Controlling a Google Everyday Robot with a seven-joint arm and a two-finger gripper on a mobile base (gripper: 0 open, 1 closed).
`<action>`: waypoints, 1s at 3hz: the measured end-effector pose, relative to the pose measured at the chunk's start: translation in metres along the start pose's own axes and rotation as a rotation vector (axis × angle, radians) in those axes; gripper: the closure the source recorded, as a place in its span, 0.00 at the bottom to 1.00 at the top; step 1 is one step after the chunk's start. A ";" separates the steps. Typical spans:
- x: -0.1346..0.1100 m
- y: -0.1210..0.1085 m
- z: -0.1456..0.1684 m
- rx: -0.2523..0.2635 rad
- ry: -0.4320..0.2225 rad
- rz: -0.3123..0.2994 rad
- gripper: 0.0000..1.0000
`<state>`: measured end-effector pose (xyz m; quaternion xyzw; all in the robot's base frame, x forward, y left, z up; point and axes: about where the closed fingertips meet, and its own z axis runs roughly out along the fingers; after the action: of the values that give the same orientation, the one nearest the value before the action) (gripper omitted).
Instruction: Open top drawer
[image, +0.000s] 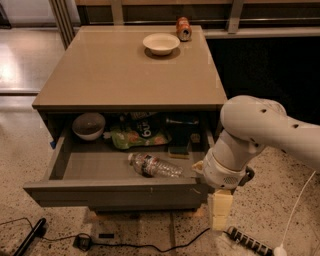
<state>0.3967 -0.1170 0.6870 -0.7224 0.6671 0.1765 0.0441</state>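
The top drawer is pulled well out of the tan cabinet. Its flat grey-brown front faces me, with a small pale scratch right of centre. Inside lie a clear plastic bottle, a dark bowl, a green snack bag and a dark box. My gripper hangs from the white arm at the drawer's right front corner, pointing down towards the floor, just beside and below the drawer front.
A white bowl and a drink can stand at the back of the cabinet top. A black cable, a plug and a power strip lie on the speckled floor in front.
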 end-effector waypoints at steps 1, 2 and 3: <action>0.002 0.013 0.002 -0.013 -0.004 -0.014 0.00; 0.017 0.057 0.005 -0.032 -0.009 -0.046 0.00; 0.016 0.055 0.002 -0.025 -0.016 -0.049 0.00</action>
<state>0.3431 -0.1374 0.6899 -0.7376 0.6465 0.1895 0.0449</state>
